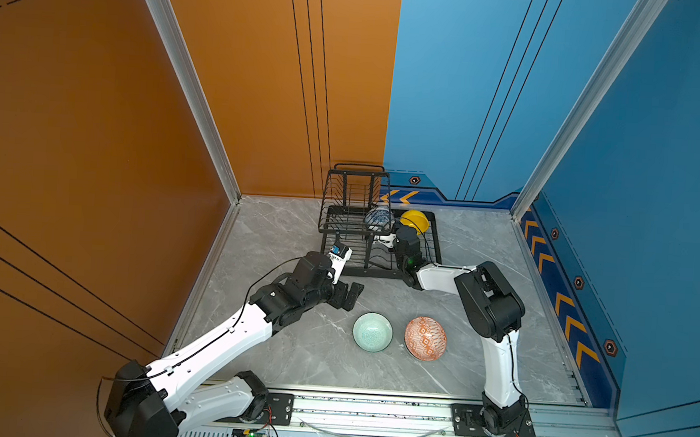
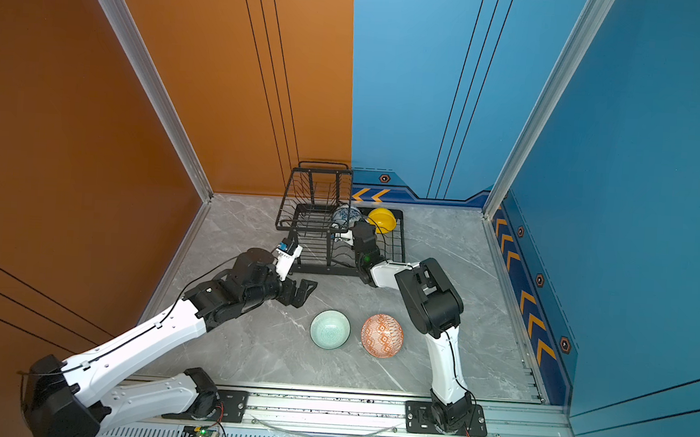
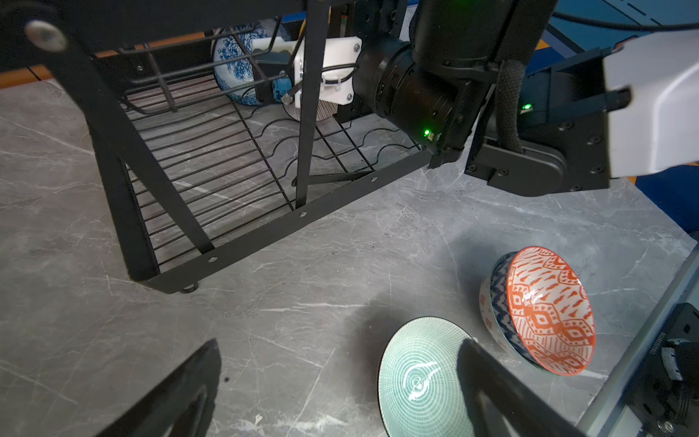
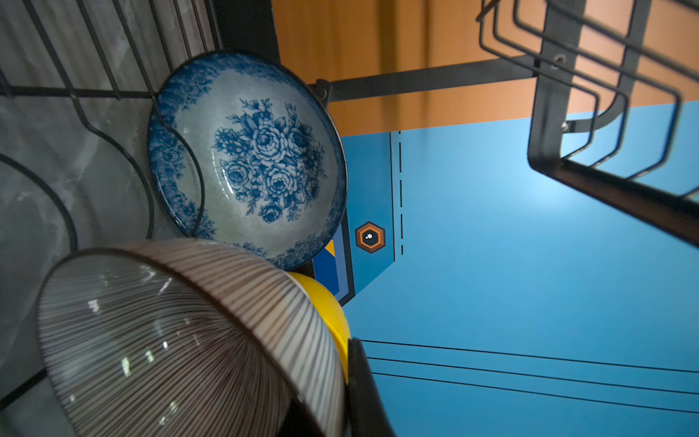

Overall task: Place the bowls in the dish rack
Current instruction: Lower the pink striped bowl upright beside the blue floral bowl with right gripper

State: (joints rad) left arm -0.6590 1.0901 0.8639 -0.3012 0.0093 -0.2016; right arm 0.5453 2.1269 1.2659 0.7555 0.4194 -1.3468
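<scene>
Left tool [image 1: 348, 295] hangs spread wide and empty near the mint bowl [image 1: 372, 331]. Right tool [image 4: 346, 378] pinches the striped bowl [image 4: 181, 340] by its rim inside the dish rack [image 1: 378, 272].

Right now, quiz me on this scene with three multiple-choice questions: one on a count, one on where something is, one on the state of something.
1. How many bowls stand on the table, outside the dish rack? A two; B one; C four.
2. Where is the yellow bowl? A on the table; B in the rack's base; C in the rack's upper basket.
3. The right gripper is: A open, empty; B shut on nothing; C shut on the striped bowl.
Answers: 1 A, only the mint bowl and the orange-white bowl are on the table. 2 B, it sits in the base beside the blue floral bowl. 3 C, its fingers pinch that bowl's rim.
</scene>
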